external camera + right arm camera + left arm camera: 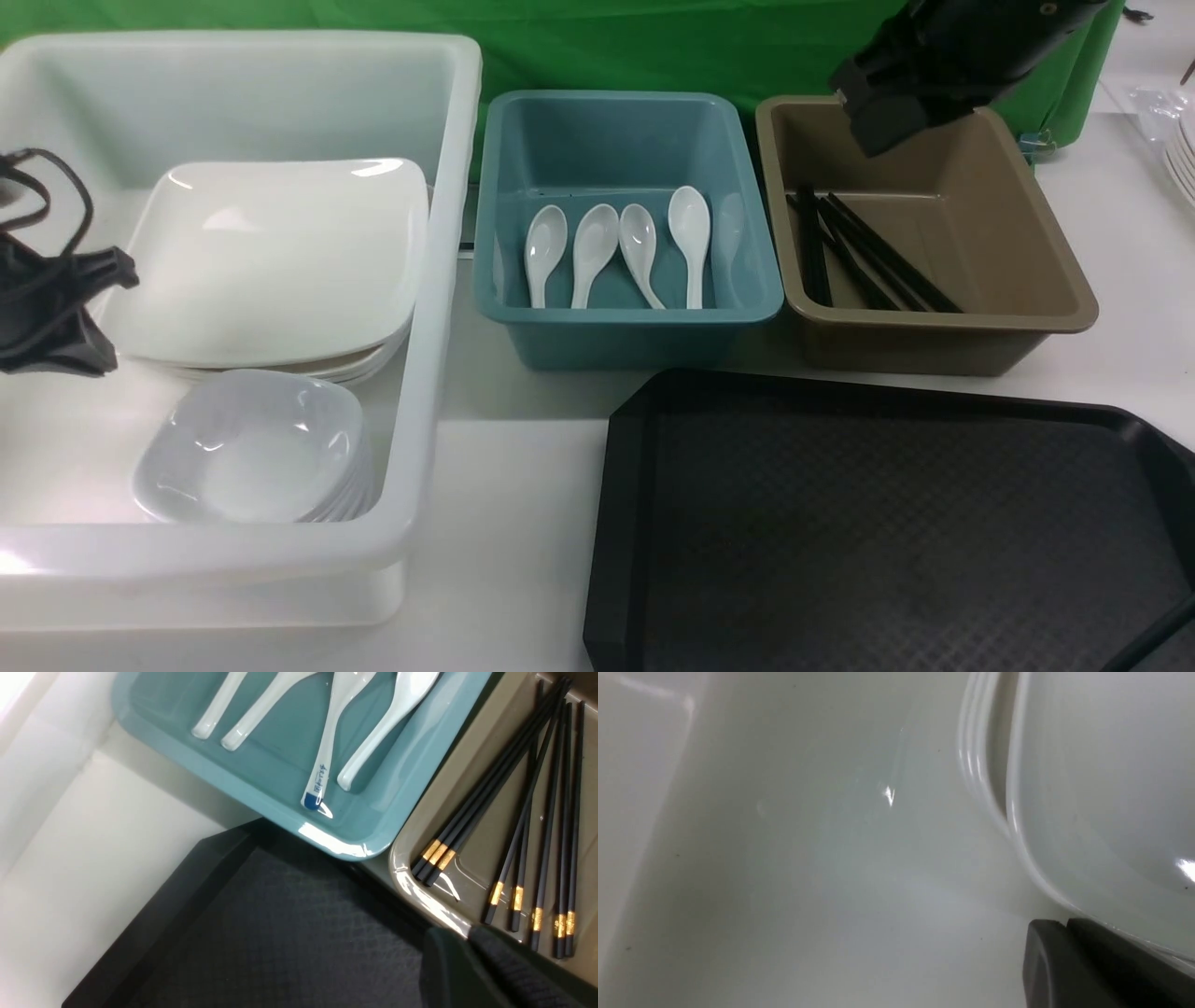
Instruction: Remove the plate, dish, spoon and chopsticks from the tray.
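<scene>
White table (523,523): tray (887,523), 2 bins behind, 1 at left.

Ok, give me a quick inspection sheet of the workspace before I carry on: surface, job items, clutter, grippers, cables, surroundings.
Surface: white table, bare where visible.
Tray: black tray near right, nothing on its visible part.
Plates: stacked square plates in the white bin.
Dishes: stacked small dishes in the same bin, in front of the plates.
Spoons: four spoons in the blue bin.
Chopsticks: several chopsticks in the brown bin.
Clutter: nothing seen.
Grippers: left gripper shut, at the top plate's rim; right gripper, above the brown bin's near rim, opening unclear.
Cables: black loop on the left arm.
Surroundings: green backdrop; more white dishware far right.
</scene>
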Tool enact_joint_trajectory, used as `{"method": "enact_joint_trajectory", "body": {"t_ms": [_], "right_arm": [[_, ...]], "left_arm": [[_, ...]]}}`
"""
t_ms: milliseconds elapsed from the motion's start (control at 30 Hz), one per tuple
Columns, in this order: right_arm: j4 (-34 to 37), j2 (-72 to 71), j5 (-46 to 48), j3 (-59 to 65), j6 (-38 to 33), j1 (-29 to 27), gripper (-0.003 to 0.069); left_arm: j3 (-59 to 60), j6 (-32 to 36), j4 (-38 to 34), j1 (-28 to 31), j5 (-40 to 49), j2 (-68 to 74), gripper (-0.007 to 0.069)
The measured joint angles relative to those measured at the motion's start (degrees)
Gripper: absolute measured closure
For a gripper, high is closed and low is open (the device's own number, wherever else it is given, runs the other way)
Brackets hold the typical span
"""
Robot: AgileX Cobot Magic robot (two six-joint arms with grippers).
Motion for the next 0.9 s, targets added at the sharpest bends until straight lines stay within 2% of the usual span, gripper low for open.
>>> {"method": "enact_joint_trajectory", "body": {"t_ms": [267,367,667,833,900], "right_arm": [[0.0,0.0,0.0,0.0,0.0,0.0,0.0554],[0.0,0.0,0.0,0.0,0.0,0.0,0.0552],[0.0,-0.7,0.0,0.0,-0.1,0.0,0.0554],[-0.6,-6.3,-0.2,0.1,-0.1,0.0,0.0591],[-1.1,-7.7,-0.2,0.1,-0.1,0.0,0.0597]], "left_arm": [[0.0,1.2,-2.4,0.0,-10.3,1.6,0.0615],[-0.5,1.3,-1.8,0.0,-10.7,1.6,0.0615],[-5.8,2.7,0.5,0.0,4.1,-3.1,0.0615],[-5.8,7.9,-7.1,-1.6,6.3,-13.6,0.0615],[-5.8,8.7,-7.9,-3.1,6.8,-15.8,0.0615]]}}
